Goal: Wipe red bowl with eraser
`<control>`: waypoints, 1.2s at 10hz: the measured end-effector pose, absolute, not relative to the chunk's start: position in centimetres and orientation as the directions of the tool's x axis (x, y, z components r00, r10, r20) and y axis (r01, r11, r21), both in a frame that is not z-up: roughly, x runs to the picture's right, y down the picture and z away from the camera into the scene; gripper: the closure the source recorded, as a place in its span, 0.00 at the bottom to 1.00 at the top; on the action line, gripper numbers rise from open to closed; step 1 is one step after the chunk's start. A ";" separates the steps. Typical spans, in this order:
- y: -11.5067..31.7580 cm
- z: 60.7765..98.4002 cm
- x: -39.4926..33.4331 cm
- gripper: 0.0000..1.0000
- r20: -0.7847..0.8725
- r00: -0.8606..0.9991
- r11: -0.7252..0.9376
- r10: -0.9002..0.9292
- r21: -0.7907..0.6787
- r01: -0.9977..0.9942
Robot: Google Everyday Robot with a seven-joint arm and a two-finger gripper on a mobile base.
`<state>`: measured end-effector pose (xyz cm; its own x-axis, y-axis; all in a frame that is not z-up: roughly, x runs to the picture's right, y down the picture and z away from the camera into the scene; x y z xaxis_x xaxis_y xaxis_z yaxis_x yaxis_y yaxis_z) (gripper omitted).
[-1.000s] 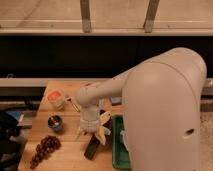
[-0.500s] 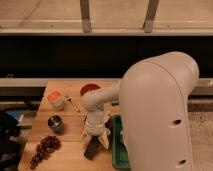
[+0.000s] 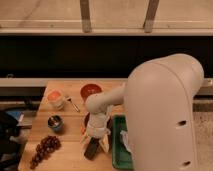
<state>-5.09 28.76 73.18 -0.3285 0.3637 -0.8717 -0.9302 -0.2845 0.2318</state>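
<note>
Noted bowl (image 3: 91, 91) at middle of counter's (image 3: 69, 159) back edge; cup (image 3: 56, 99) toward back-left corner, thin tool (image 3: 74, 104) between the two. Found metal cup (image 3: 55, 122) by left edge, grapes (image 3: 45, 148) near front-left corner. Located eraser (image 3: 92, 149) at front edge, gripper (image 3: 97, 141) just above it, tray (image 3: 117, 158) just beside, on the right.

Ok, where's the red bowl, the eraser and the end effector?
red bowl (image 3: 91, 91): camera view, bare inside middle.
eraser (image 3: 91, 151): camera view, lower end.
end effector (image 3: 97, 142): camera view, between fingertips, over the eraser.
</note>
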 end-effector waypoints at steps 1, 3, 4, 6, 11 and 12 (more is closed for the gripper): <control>28.7 72.9 -5.1 0.20 -0.861 -0.344 -0.295 0.376 0.241 -0.925; 28.8 72.5 -5.4 0.20 -0.837 -0.363 -0.304 0.409 0.250 -0.919; 28.7 72.3 -5.7 0.20 -0.820 -0.370 -0.308 0.436 0.250 -0.918; 28.7 72.1 -5.7 0.20 -0.801 -0.382 -0.313 0.462 0.256 -0.915; 28.9 72.5 -6.0 0.20 -0.800 -0.374 -0.304 0.469 0.252 -0.919; 28.7 73.0 -5.8 0.20 -0.803 -0.373 -0.300 0.466 0.253 -0.920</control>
